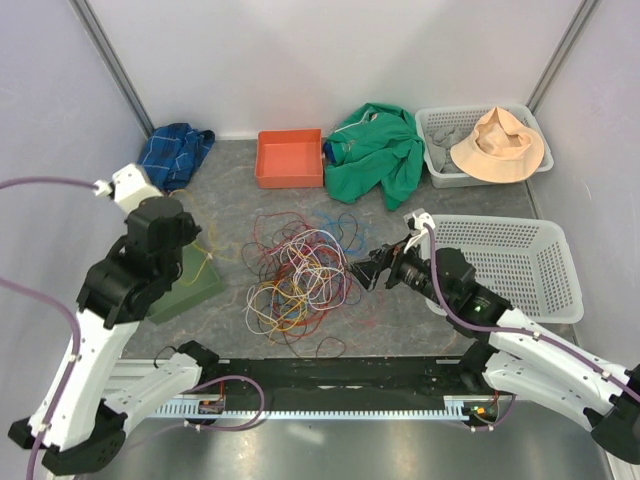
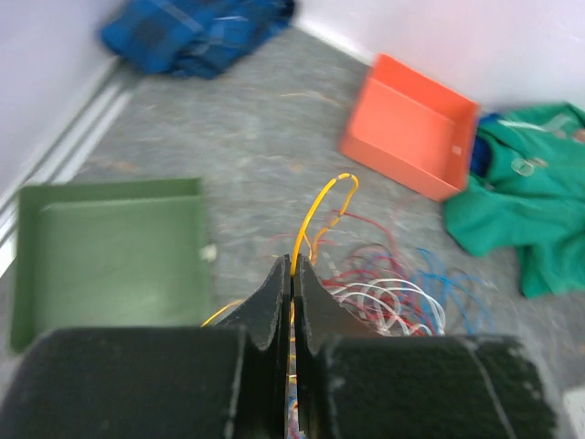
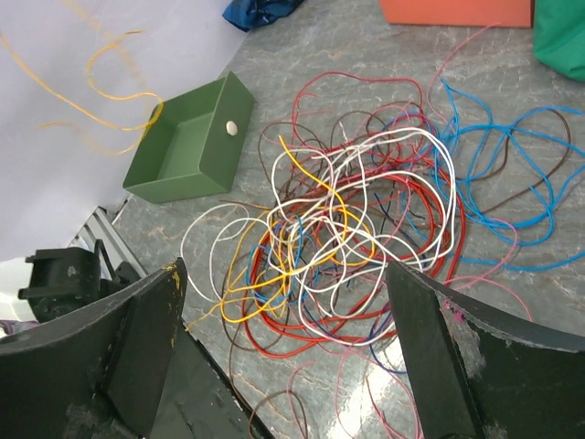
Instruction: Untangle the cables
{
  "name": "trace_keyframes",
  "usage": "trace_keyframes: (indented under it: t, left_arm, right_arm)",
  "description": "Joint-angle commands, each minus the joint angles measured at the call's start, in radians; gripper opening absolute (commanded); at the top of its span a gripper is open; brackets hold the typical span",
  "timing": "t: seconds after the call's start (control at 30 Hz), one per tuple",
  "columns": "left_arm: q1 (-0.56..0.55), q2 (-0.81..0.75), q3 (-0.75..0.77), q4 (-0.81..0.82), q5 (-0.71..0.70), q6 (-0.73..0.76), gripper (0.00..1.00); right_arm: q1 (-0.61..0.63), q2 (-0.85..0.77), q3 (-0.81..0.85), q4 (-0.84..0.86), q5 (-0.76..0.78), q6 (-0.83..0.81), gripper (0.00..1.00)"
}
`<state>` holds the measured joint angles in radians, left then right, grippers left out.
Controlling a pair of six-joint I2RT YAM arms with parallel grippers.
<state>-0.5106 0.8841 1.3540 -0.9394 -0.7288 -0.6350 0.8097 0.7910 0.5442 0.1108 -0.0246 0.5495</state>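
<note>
From above, the cables (image 1: 298, 275) lie in one loose tangle at the middle of the table (image 1: 230, 190), nearer its front edge than its back. The left arm (image 1: 150, 240) leans over the green tray (image 1: 190, 285), which sits between the tangle and the table's left edge; its tool is hidden under the wrist here. The right tool (image 1: 362, 270) points at the tangle from just beside it on the right-edge side. It is probably placed to take a strand opposite the left arm, so the two can draw apart.

Left wrist view: the left tool (image 2: 292, 267) is pressed together, pinching a yellow cable (image 2: 320, 206) that arches out past the tips and curls back toward the heap. Held this way, the strand looks singled out from the rest. The orange box (image 2: 411, 128) stands toward the back edge.

Right wrist view: the right tool (image 3: 283, 270) is spread wide and holds nothing. It hovers beside the tangle, facing where white, red and yellow loops cross thickest.
</note>
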Motion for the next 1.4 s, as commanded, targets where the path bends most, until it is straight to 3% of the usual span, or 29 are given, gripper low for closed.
trace_keyframes:
  t: [0.0,0.2,0.37,0.43,0.57,0.87,1.03,1.23,1.37]
  left_arm:
    - [0.049,-0.043,-0.052,-0.116,-0.145,-0.164,0.02]
    - [0.165,-0.013,-0.110,-0.170,-0.173,-0.236,0.02]
    - [0.456,0.056,-0.199,-0.062,0.110,-0.189,0.02]
    - [0.521,0.081,-0.234,-0.026,0.210,-0.170,0.02]
    - [0.639,0.078,-0.277,0.013,0.238,-0.134,0.02]
    - [0.678,0.068,-0.360,0.028,0.230,-0.135,0.02]
    - [0.770,0.108,-0.411,0.060,0.296,-0.161,0.02]
    - [0.794,0.073,-0.241,0.048,0.428,-0.209,0.02]
    - [0.791,0.091,-0.023,-0.018,0.457,-0.206,0.02]
  right_arm:
    - [0.003,-0.003,-0.026,-0.002,0.002,-0.003,0.98]
    - [0.003,0.005,-0.047,0.033,-0.026,0.015,0.98]
    - [0.003,0.004,-0.050,0.043,-0.044,0.020,0.98]
    - [0.003,-0.010,-0.056,0.040,-0.046,0.020,0.98]
    - [0.005,-0.039,-0.076,0.035,-0.040,0.017,0.98]
    - [0.003,-0.004,-0.093,0.072,-0.064,0.023,0.98]
    - [0.003,-0.013,-0.099,0.073,-0.069,0.024,0.98]
    - [0.003,-0.021,-0.109,0.067,-0.060,0.023,0.98]
    - [0.003,-0.001,-0.102,0.084,-0.063,0.020,0.98]
